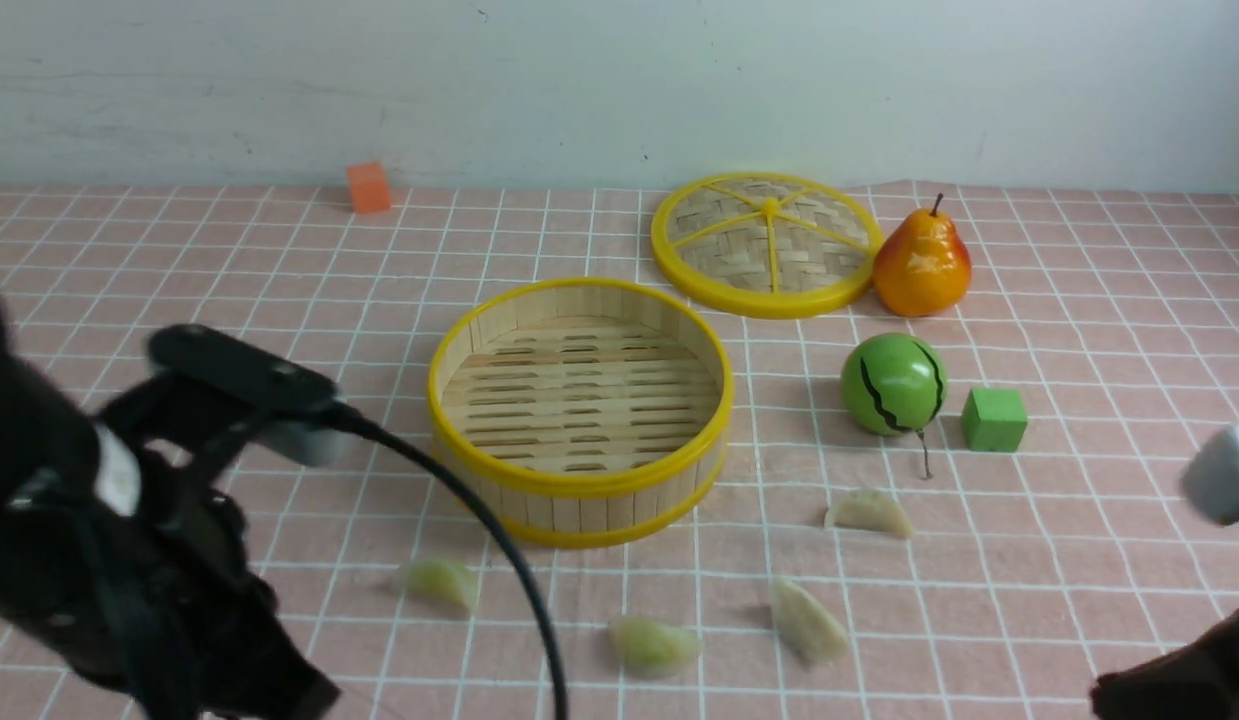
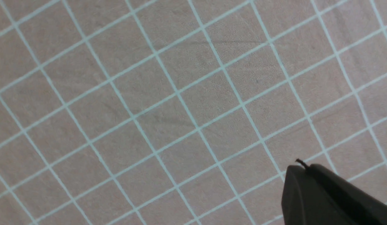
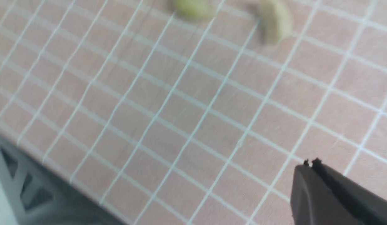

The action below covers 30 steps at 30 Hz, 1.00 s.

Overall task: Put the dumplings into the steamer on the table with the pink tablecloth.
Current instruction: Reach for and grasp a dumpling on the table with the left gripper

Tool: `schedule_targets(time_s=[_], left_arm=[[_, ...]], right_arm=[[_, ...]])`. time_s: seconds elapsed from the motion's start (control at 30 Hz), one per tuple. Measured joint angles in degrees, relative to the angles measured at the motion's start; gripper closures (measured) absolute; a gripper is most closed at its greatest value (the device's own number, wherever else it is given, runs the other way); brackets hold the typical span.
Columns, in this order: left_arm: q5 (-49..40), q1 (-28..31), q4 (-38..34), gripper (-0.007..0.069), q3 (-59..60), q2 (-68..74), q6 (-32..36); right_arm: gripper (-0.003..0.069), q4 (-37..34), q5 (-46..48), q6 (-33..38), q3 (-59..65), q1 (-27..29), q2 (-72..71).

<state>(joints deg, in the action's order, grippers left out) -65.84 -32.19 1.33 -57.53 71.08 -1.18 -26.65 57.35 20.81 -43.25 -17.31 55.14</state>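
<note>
A pale grey-white wall spans the back, faintly scuffed; light is soft and even. A grey frame with triangular openings is partly seen.

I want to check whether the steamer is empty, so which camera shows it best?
The front view: the whole steamer shows from above, its slatted floor bare. Neither wrist view shows it; both look down at the pink cloth.

Black left arm, black cable off it, silver-grey cylinder on right arm, dark matte left tool, right tool
</note>
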Motion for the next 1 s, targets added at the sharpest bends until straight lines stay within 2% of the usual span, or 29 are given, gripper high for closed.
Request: schedule_targets(time_s=[0.03, 0.07, 0.17, 0.3, 0.37, 0.4, 0.47, 0.5, 0.53, 0.6, 0.7, 0.77, 0.9, 1.0], left_arm=[[0.0, -0.3, 0.3, 0.0638, 0.0, 0.4, -0.2], [0.2, -1.5, 2.7, 0.0638, -2.5, 4.2, -1.7], [1.0, -1.9, 5.8, 0.0637, -6.8, 9.3, -2.2], [1.5, -1.9, 6.7, 0.0615, -10.7, 13.7, 1.7], [2.5, -1.9, 7.5, 0.0562, -12.2, 16.5, 8.7], [2.8, -1.9, 7.6, 0.0557, -12.3, 16.6, 9.9], [4.6, -1.9, 8.5, 0.0472, -12.6, 19.1, 16.5], [4.6, -1.9, 8.5, 0.0464, -12.6, 19.2, 16.5], [6.4, -1.9, 8.9, 0.04, -12.6, 20.7, 19.1], [8.8, -1.9, 9.7, 0.0323, -12.6, 22.8, 20.1], [13.0, -1.9, 12.8, 0.0234, -12.6, 26.2, 19.6], [14.9, -1.9, 14.8, 0.0211, -12.6, 27.9, 18.2], [17.9, -1.9, 19.6, 0.0199, -12.6, 30.9, 12.8], [20.3, -1.9, 24.0, 0.0202, -12.6, 34.6, 5.9]], right_arm=[[0.0677, 0.2, 0.2, 0.0, -0.5, -0.6, 0.4], [0.0676, 2.1, 1.8, 0.0, -2.0, -5.0, 2.7], [0.0676, 5.5, 2.6, 0.0, -3.8, -10.7, 4.7], [0.0673, 7.0, 2.7, 0.0, -4.2, -13.5, 4.9], [0.0671, 8.0, 2.8, 0.1, -4.3, -13.8, 4.9], [0.0671, 8.1, 2.8, 0.1, -4.3, -13.8, 4.9], [0.0669, 9.1, 2.8, 0.1, -4.3, -13.8, 4.9], [0.0669, 9.1, 2.8, 0.1, -4.3, -13.8, 4.9], [0.0669, 9.6, 2.8, 0.1, -4.4, -13.9, 4.9], [0.0669, 9.7, 2.9, 0.1, -4.4, -13.9, 4.9], [0.0668, 9.7, 3.3, 0.0, -4.4, -13.9, 4.9], [0.0665, 9.7, 3.5, -0.1, -4.4, -13.9, 4.9], [0.0662, 9.9, 3.5, -1.1, -4.4, -13.9, 4.9], [0.0661, 9.9, 3.5, -2.4, -4.4, -13.9, 4.9]])
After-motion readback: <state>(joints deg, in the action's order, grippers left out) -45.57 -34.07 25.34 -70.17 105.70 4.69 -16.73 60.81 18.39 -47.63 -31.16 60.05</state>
